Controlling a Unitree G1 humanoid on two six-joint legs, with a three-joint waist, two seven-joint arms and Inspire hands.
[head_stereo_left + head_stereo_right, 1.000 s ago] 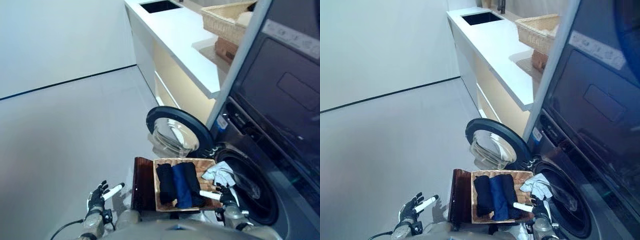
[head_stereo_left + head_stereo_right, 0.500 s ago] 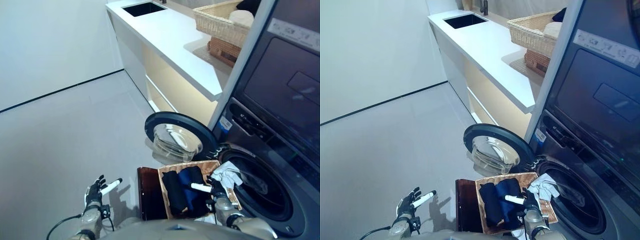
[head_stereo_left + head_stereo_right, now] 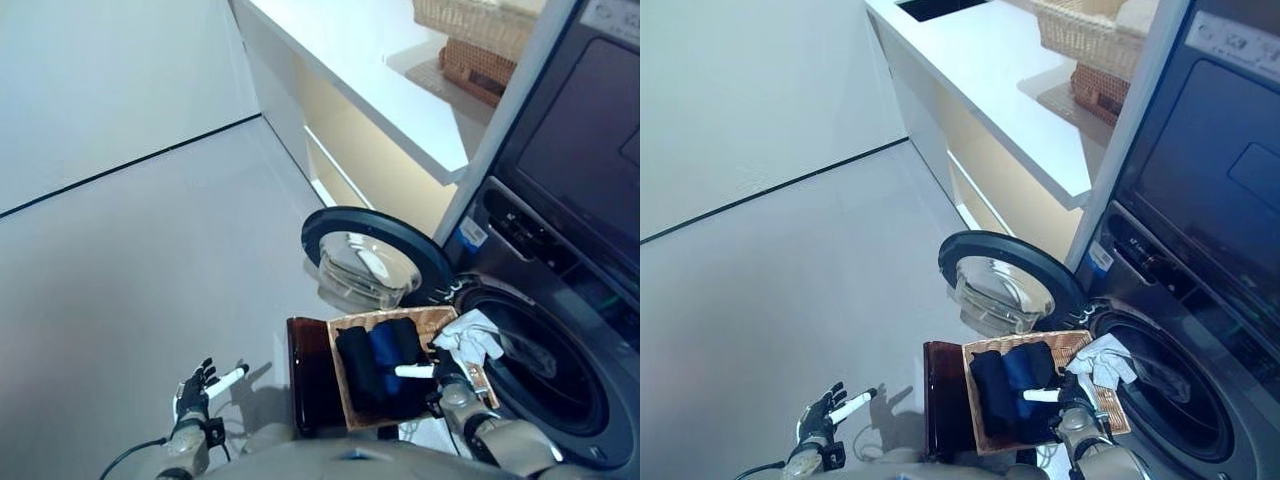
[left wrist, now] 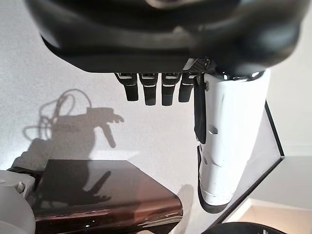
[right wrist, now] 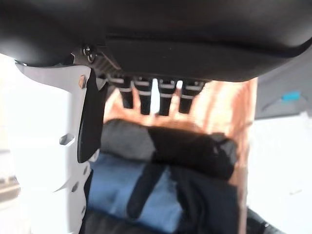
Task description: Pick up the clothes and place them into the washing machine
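The task looks barely begun. The wicker basket (image 3: 441, 322) sits on a dark wooden stand (image 3: 310, 375) in front of the washing machine (image 3: 560, 330), whose round door (image 3: 372, 262) hangs open at about 10 o'clock from the drum opening (image 3: 540, 375). Rolled dark and blue clothes (image 3: 385, 365) lie side by side in the basket, and a white cloth (image 3: 472, 338) is draped over its edge nearest the drum; nothing can be made out inside the drum. The right hand (image 3: 437, 374) hovers over the rolls with straight, relaxed fingers, holding nothing. The left hand (image 3: 195, 388) hangs spread and empty above the floor (image 3: 130, 270), at 9 o'clock from the stand. Every garment remains to be lifted and loaded
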